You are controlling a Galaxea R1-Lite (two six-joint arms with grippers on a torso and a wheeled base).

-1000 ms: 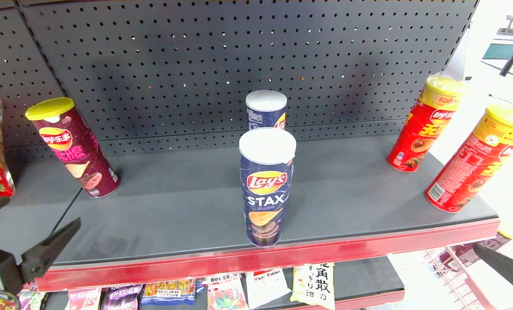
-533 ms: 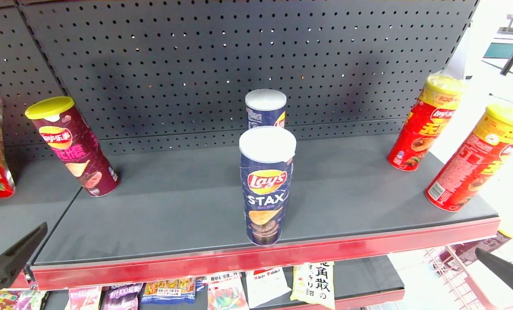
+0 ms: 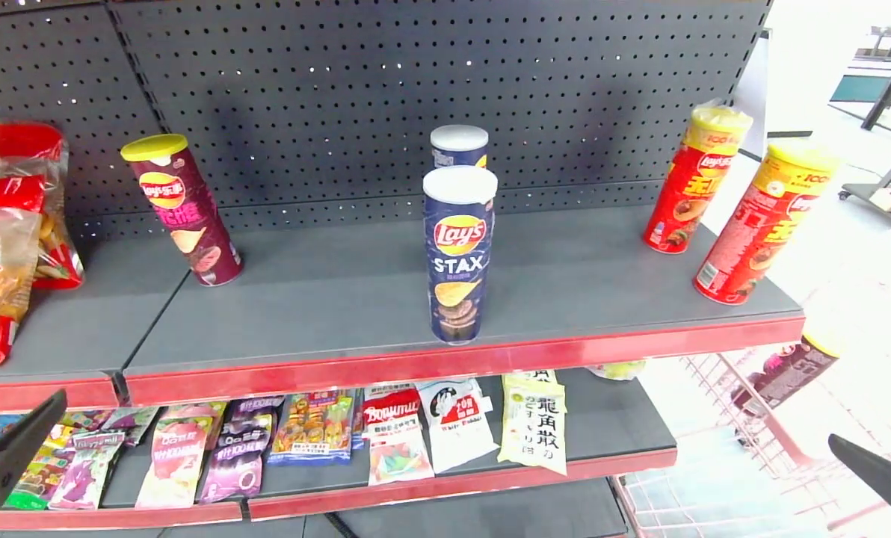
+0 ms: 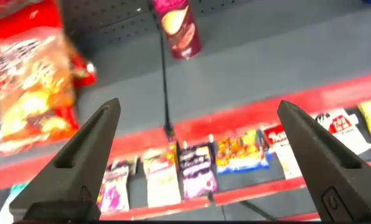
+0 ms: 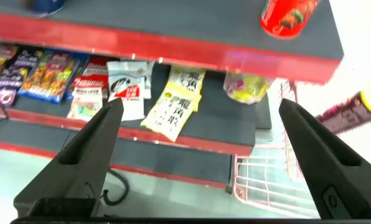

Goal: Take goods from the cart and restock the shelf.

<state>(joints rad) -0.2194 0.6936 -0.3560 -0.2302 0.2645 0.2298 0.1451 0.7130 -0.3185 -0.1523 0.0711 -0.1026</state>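
Observation:
The grey shelf (image 3: pixel 326 299) with a red front edge holds two blue chip cans (image 3: pixel 457 254) in the middle, one behind the other. A maroon can (image 3: pixel 184 209) stands at its left and two red cans (image 3: pixel 759 224) at its right. Another maroon can (image 3: pixel 789 368) lies in the pink wire cart (image 3: pixel 759 433) at the lower right. My left gripper (image 4: pixel 198 162) hangs open and empty below and in front of the shelf's left end. My right gripper (image 5: pixel 201 162) is open and empty, low on the right beside the cart.
Red snack bags (image 3: pixel 12 224) fill the shelf's left section. A lower shelf (image 3: pixel 610 441) carries a row of small flat packets (image 3: pixel 386 433). The black pegboard (image 3: pixel 415 90) backs the shelf. Wide gaps lie between the cans.
The whole head picture has shifted: the camera drew back and the lower shelf now shows. My left gripper has stayed at about the same height.

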